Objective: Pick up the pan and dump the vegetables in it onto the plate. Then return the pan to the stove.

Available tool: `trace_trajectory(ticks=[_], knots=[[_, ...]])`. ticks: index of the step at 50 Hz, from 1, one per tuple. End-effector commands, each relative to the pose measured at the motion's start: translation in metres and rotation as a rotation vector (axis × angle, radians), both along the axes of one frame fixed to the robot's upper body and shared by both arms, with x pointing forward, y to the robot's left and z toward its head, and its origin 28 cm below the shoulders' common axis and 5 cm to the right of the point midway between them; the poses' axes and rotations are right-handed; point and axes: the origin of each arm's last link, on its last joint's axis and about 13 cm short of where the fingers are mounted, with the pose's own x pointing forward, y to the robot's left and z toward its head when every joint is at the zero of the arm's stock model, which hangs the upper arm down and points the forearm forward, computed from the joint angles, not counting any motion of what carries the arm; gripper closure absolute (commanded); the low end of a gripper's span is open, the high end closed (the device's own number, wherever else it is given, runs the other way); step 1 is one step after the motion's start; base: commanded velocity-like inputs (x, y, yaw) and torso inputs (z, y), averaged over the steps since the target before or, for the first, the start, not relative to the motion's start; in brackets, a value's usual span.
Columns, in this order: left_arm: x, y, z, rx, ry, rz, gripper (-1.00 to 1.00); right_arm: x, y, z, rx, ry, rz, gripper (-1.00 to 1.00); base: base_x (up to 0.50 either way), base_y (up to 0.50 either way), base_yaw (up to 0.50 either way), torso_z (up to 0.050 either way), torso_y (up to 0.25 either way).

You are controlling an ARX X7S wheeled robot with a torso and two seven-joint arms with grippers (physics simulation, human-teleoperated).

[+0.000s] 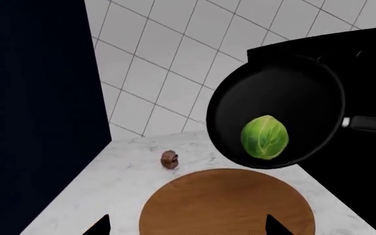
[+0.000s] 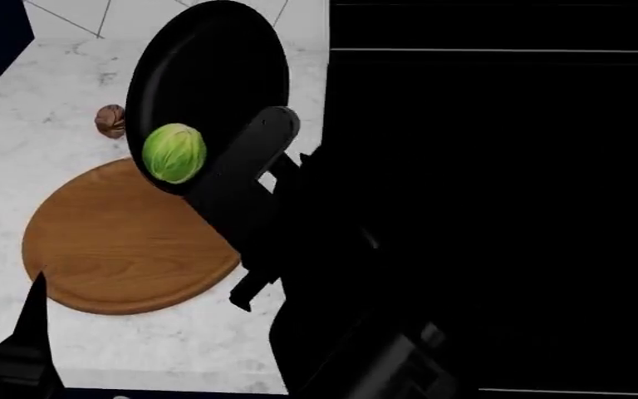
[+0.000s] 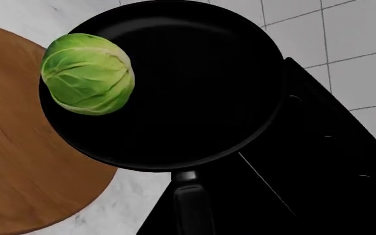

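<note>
Above plate [image 2: 120, 249] | pan [image 2: 213, 75] tilted, sprout [image 2: 174, 153] at rim | hands' grip hidden

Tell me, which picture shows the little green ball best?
The right wrist view: the green sprout is large in it, veins clear, at the tilted pan's lower rim. The left wrist and head views show it smaller.

Pan [image 3: 195, 98]: matte black. Plate [image 2: 120, 249]: mid-brown wood, visible grain. Vegetable [image 1: 264, 137]: leafy light green, pale veins. Countertop [image 2: 31, 125]: white marble (grey flecks). Stove [image 2: 497, 166]: glossy black. Nut [image 1: 170, 159]: brown, wrinkled.
</note>
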Motion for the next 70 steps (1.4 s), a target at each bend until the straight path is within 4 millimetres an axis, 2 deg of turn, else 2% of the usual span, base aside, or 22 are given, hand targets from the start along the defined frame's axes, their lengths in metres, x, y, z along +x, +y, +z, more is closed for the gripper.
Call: trace_trajectory(ticks=[1,8,15,28,30,32,35,36,39,53,70], knots=[[-0.002,0.004,-0.004,-0.015,-0.005,0.015,-1.00,0.006,0.006,0.036,-0.288,-0.262,0.065,1.00,0.00,0.00,0.00,0.000,0.011],[0.000,0.004,-0.006,-0.021,-0.002,0.015,-1.00,-0.001,0.006,0.058,-0.294,-0.377,0.063,1.00,0.00,0.00,0.00,0.000,0.002],[-0.002,0.004,-0.006,-0.030,0.001,0.002,-1.00,-0.007,0.004,0.061,-0.362,-0.435,0.042,1.00,0.00,0.00,0.00,0.001,0.001],[-0.011,0.002,-0.005,-0.073,0.007,-0.050,-1.00,0.007,0.000,0.038,-0.654,-0.466,-0.044,1.00,0.00,0.00,0.00,0.000,0.002],[-0.013,0.001,-0.005,-0.070,0.002,-0.052,-1.00,0.007,0.000,0.037,-0.629,-0.447,-0.040,1.00,0.00,0.00,0.00,0.000,0.000],[-0.014,0.000,-0.006,-0.061,-0.003,-0.050,-1.00,0.006,-0.005,0.037,-0.535,-0.408,-0.055,1.00,0.00,0.00,0.00,0.000,0.005],[-0.014,0.002,-0.007,-0.056,-0.002,-0.038,-1.00,-0.002,-0.018,0.031,-0.226,-0.288,-0.056,1.00,0.00,0.00,0.00,0.000,0.000],[-0.013,0.002,-0.008,-0.056,-0.001,-0.036,-1.00,-0.005,-0.020,0.035,-0.088,-0.236,-0.027,1.00,0.00,0.00,0.00,0.010,0.010],[-0.012,0.000,-0.008,-0.046,-0.003,-0.035,-1.00,-0.015,-0.025,0.033,0.051,-0.203,-0.006,1.00,0.00,0.00,0.00,0.000,0.000],[-0.012,0.000,-0.010,-0.032,-0.005,-0.028,-1.00,-0.018,-0.028,0.044,0.057,-0.251,-0.003,1.00,0.00,0.00,0.00,0.000,0.001],[-0.012,-0.002,-0.009,-0.026,-0.005,-0.029,-1.00,-0.022,-0.035,0.046,0.052,-0.263,-0.038,1.00,-0.11,0.00,-0.50,0.001,0.002]])
